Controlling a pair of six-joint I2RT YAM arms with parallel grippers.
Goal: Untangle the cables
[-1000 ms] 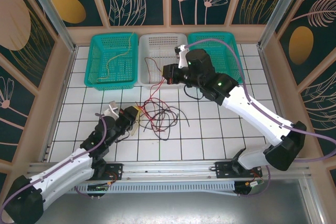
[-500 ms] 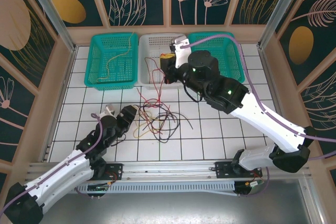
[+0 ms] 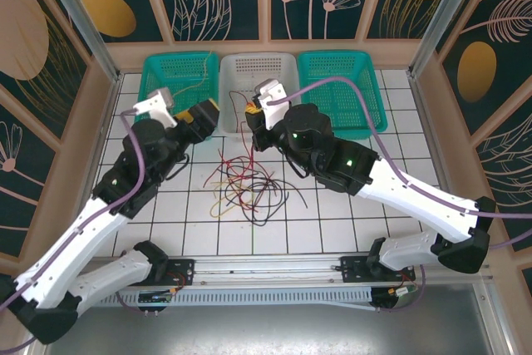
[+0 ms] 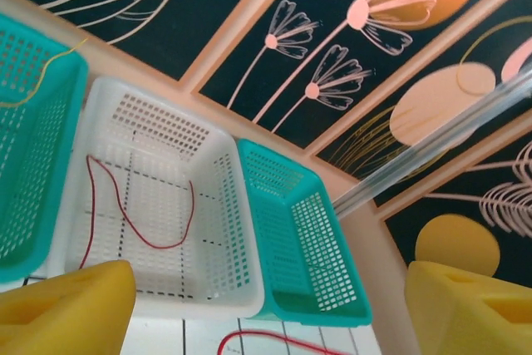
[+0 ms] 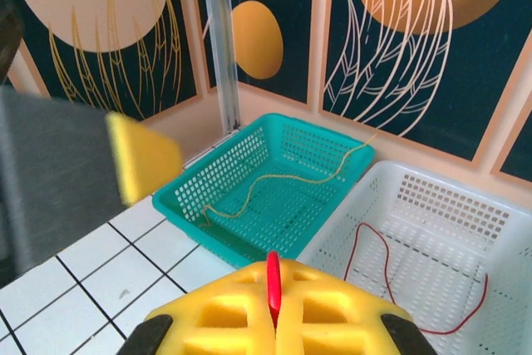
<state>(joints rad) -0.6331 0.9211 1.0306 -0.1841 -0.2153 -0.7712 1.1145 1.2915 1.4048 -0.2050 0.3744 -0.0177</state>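
Seen from above, the tangled cables (image 3: 247, 184) lie on the tiled surface (image 3: 316, 226) and the right gripper (image 3: 253, 112) hangs at the near rim of the white basket (image 3: 259, 60), so a strand looks ready to be sorted. The left wrist view shows the left gripper (image 4: 266, 305) with jaws wide apart and empty, and one red cable (image 4: 137, 230) lying in that basket. The right wrist view adds what the overhead view hides: jaws clamped on a red strand (image 5: 273, 284), which next needs holding while the left gripper comes over to it.
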